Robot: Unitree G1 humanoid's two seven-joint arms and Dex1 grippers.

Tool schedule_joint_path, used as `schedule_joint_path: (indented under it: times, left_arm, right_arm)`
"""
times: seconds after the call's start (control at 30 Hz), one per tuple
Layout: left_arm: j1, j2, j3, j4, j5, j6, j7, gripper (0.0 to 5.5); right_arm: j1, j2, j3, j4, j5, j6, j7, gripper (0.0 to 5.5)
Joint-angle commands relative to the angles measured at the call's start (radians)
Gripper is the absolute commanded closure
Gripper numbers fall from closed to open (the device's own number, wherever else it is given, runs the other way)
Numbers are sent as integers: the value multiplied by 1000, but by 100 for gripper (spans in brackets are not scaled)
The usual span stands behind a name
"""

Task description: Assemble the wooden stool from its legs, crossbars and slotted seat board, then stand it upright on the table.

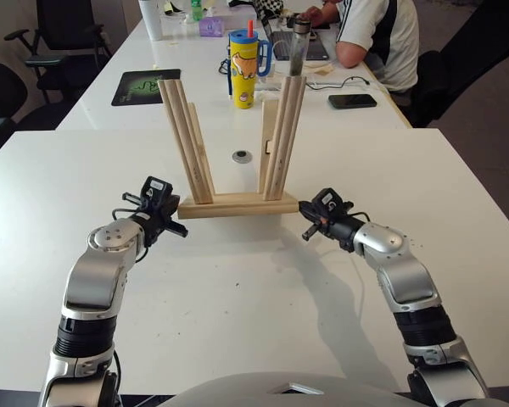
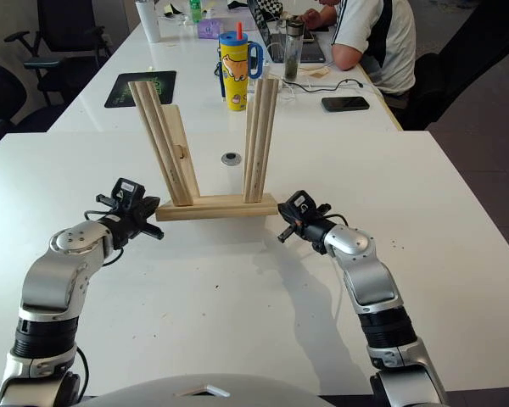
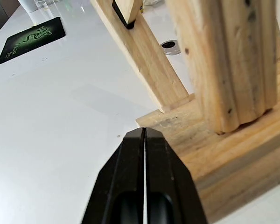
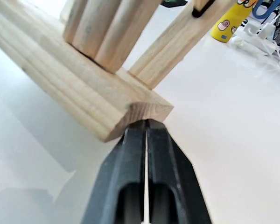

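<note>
The wooden stool is upside down over the table's middle. Its seat board (image 1: 236, 204) is raised off the table between my grippers, with the left legs (image 1: 187, 140) and right legs (image 1: 282, 140) pointing up and splayed outward. A short crossbar (image 1: 270, 127) joins the right pair. My left gripper (image 1: 181, 231) is shut and empty, its tip at the board's left front corner (image 3: 151, 122). My right gripper (image 1: 306, 231) is also shut and empty, its tip at the board's right front corner (image 4: 149, 109). In the wrist views the left gripper (image 3: 143, 133) and right gripper (image 4: 146, 123) show closed fingers meeting the wood.
A round grommet (image 1: 240, 156) sits in the table behind the stool. On the farther table stand a yellow cup (image 1: 244, 68), a dark bottle (image 1: 299, 47), a phone (image 1: 352, 101) and a black mouse mat (image 1: 144, 86). White tabletop lies open in front of both arms.
</note>
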Motion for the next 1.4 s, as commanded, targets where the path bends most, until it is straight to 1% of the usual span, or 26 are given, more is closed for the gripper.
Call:
schedule_joint_path:
  times: [0.03, 0.2, 0.43, 0.63, 0.7, 0.77, 0.83, 0.9, 0.97, 1.03, 1.07, 1.17, 1.23, 1.33, 1.4]
  left_arm:
    - [-32, -42, -46, -38, -74, 0, -53, 548]
    - [-57, -49, -21, -44, -69, -1, -34, 548]
    - [-165, -52, 57, -41, -77, 7, -4, 548]
    - [-106, -14, 32, 13, -50, -33, 0, 548]
    - [-105, -10, 52, 22, -43, -57, 15, 548]
    - [-162, -33, 122, 26, -51, -142, 57, 548]
    - [-248, -66, 239, 37, -109, -187, 104, 548]
    - [-298, -42, 311, 72, -127, -229, 127, 548]
    - [-308, 4, 345, 130, -125, -258, 118, 548]
    - [-277, 58, 345, 223, -101, -295, 81, 548]
    - [-250, 96, 319, 299, -67, -343, 52, 548]
    - [-179, 175, 273, 522, 17, -496, 1, 548]
    - [-143, 235, 225, 675, 111, -639, 14, 548]
    - [-106, 279, 176, 837, 174, -815, -15, 548]
    - [-86, 277, 149, 876, 179, -904, -54, 548]
  right_arm:
    - [-68, 62, 33, -100, 82, 10, 36, 550]
    - [-83, 67, 29, -128, 86, 31, 33, 550]
    - [-88, 72, 23, -128, 85, 38, 21, 550]
    - [-86, 63, 29, -119, 85, 39, 6, 550]
    - [-86, 52, 28, -94, 56, 33, -19, 550]
    - [-95, 49, 20, -49, 27, 29, -53, 550]
    - [-103, 43, 22, -2, 1, 16, -80, 550]
    - [-103, 44, 24, 29, -13, 8, -95, 550]
    - [-101, 50, 26, 45, -17, 5, -103, 550]
    - [-99, 58, 29, 51, -19, 7, -108, 550]
    - [-95, 61, 30, 47, -22, 11, -115, 550]
    - [-92, 74, 35, 32, -24, 25, -130, 550]
    - [-91, 82, 39, 23, -22, 33, -133, 550]
    - [-87, 89, 42, 15, -14, 40, -129, 550]
    - [-85, 88, 44, 15, -14, 42, -126, 550]
